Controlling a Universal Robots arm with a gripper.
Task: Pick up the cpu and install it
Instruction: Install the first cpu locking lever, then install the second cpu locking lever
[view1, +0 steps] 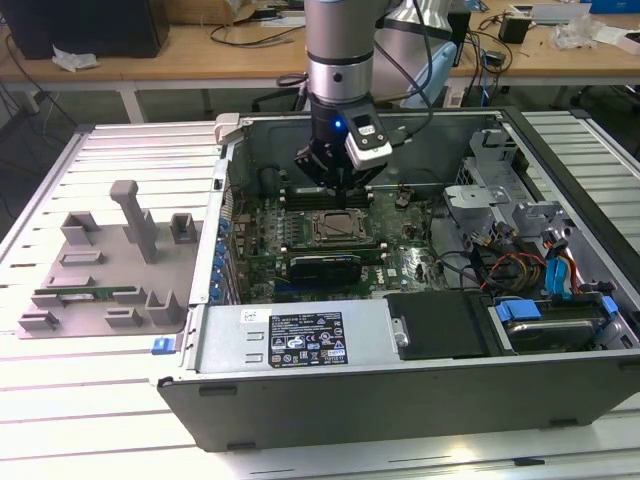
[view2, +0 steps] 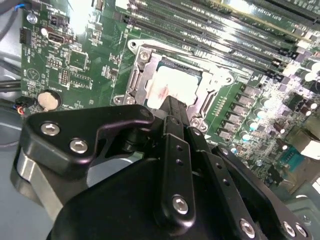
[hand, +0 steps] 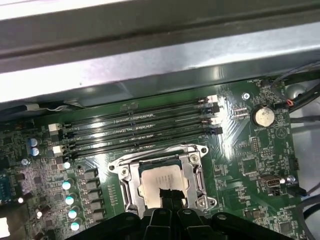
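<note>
The gripper (view2: 172, 107) hangs just over the cpu (hand: 159, 178) — which sits inside the socket frame (hand: 200, 172) on the motherboard (hand: 250, 150) — fingers together, clamping nothing.

Open-topped grey metal PC case (view1: 300, 345): access from above. Square metal socket frame (hand: 200, 172) w/ silver square cpu (hand: 160, 179) flanked by black memory slots (hand: 140, 127); case wall (hand: 150, 75) just beyond; cable bundle (view1: 500, 265) nearby.
</note>
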